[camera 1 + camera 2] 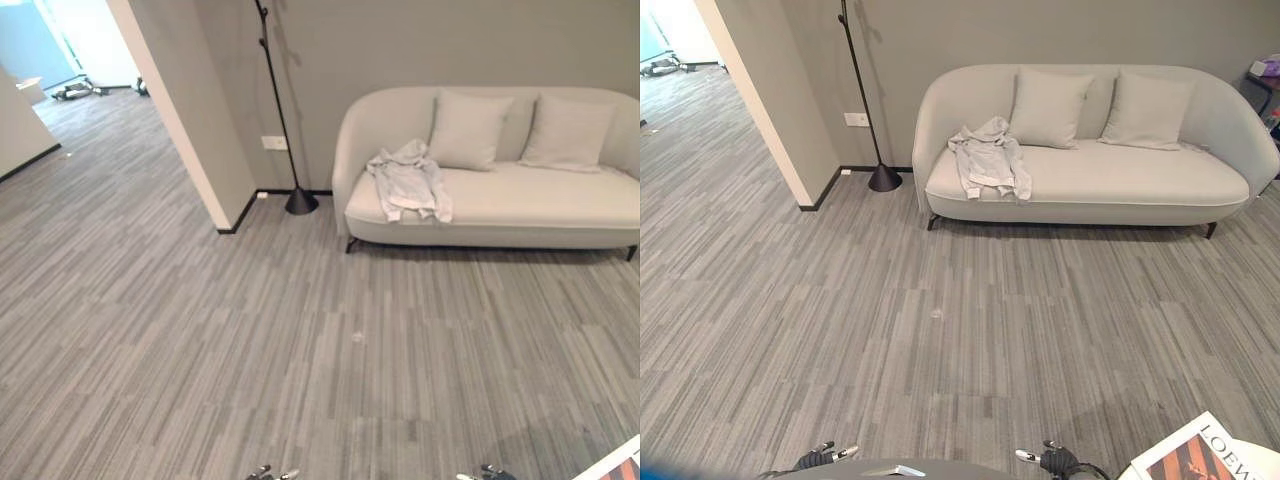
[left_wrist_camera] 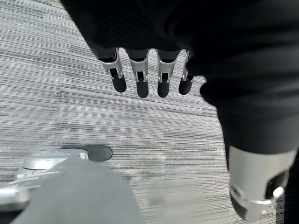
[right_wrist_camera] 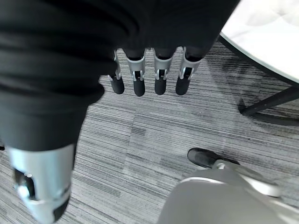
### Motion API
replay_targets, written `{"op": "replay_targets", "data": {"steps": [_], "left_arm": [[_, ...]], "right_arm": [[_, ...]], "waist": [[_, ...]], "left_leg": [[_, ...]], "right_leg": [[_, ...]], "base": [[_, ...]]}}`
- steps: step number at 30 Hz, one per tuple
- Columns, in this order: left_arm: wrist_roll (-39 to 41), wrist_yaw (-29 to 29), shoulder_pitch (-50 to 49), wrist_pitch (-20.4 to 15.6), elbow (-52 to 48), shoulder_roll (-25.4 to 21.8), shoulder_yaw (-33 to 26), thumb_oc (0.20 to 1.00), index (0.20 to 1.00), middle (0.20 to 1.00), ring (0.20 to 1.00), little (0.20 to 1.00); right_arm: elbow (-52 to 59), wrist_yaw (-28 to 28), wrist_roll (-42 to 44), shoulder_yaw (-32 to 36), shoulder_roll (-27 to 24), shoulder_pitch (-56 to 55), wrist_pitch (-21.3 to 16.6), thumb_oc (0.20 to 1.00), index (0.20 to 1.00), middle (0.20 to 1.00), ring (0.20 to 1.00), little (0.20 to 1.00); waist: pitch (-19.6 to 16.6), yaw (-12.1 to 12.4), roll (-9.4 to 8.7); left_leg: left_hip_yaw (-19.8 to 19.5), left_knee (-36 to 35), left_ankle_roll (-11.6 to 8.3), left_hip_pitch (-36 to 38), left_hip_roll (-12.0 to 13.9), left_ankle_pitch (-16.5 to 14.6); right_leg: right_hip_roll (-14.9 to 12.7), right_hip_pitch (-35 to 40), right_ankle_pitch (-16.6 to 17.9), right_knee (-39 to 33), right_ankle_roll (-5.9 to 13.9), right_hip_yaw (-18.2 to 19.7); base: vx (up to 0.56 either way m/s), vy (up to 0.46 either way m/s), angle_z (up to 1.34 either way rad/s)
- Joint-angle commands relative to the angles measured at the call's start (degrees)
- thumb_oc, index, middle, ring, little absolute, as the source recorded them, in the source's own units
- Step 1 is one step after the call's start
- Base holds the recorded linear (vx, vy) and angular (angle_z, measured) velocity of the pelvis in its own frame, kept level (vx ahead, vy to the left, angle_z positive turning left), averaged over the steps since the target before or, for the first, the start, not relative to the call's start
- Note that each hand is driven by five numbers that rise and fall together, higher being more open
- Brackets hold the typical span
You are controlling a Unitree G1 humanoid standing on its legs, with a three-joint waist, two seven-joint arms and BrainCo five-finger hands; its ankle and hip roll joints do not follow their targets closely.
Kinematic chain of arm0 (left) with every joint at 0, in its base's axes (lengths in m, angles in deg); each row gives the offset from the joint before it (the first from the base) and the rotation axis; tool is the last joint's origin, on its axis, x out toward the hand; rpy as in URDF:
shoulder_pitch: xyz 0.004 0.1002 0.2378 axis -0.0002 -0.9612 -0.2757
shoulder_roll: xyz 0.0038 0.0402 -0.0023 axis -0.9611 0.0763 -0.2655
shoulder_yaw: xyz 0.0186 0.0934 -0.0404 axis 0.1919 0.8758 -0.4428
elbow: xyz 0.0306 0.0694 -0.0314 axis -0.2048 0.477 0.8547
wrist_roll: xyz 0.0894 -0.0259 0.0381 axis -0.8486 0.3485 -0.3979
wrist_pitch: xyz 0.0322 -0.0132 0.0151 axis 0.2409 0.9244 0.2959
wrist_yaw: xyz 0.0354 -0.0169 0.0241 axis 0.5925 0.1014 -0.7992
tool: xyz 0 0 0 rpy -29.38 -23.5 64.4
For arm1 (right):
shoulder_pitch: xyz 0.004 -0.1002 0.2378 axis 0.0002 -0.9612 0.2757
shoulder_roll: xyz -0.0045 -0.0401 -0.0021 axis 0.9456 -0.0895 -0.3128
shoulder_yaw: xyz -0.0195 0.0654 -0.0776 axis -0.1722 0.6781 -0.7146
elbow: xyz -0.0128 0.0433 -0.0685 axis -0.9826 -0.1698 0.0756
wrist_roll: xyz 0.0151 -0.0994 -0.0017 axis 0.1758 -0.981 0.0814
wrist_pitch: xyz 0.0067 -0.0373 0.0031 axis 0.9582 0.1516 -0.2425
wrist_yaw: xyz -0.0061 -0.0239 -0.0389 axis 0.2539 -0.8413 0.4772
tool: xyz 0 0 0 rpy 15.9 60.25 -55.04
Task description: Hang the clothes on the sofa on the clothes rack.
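A pale grey garment (image 1: 408, 180) lies crumpled on the left end of a light sofa (image 1: 540, 205), draped over the seat's front edge. A thin black pole stand (image 1: 279, 120) with a cone base rises by the wall just left of the sofa. Both hands hang low and far from the sofa, over the carpet. My left hand (image 2: 140, 77) has straight fingers and holds nothing; its tips peek in at the left eye view's lower edge (image 1: 272, 473). My right hand (image 3: 159, 77) is also open and empty, its tips at the lower edge (image 1: 1055, 460).
Two grey cushions (image 1: 468, 130) lean on the sofa back. A wall corner (image 1: 200, 150) juts out on the left, with a corridor beyond. A printed white sheet (image 1: 1200, 455) lies at the lower right. A white round table (image 3: 266, 32) on black legs stands near my right hand.
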Motion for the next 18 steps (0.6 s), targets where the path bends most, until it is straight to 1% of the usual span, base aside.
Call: {"op": "replay_targets", "data": {"steps": [1, 18], "left_arm": [[-1.6, 0.4, 3.8, -1.9, 2.3, -0.6, 0.1, 1.0, 1.0, 1.0, 1.0, 1.0], [-2.5, 0.4, 4.2, -2.2, 1.8, -0.5, 1.3, 1.0, 1.0, 1.0, 1.0, 1.0]], "right_arm": [[0.1, 0.8, 1.2, -0.9, -0.7, 1.6, -0.9, 1.0, 1.0, 1.0, 1.0, 1.0], [0.3, 1.0, 1.9, -0.8, -0.7, 1.5, -1.1, 1.0, 1.0, 1.0, 1.0, 1.0]], "waist": [[-0.1, -0.2, -2.13], [-0.1, -0.5, -2.08]], "left_leg": [[-4.3, -1.3, -3.79, 2.0, 3.9, -1.7], [-3.7, -1.3, -3.68, 2.3, 4.0, -2.2]], "right_leg": [[-7.0, -0.5, 4.0, -1.9, 7.63, 1.5], [-7.2, -0.4, 4.0, -1.9, 7.87, 2.1]], "base": [[0.0, 0.0, 0.0], [0.0, 0.002, -0.02]]}}
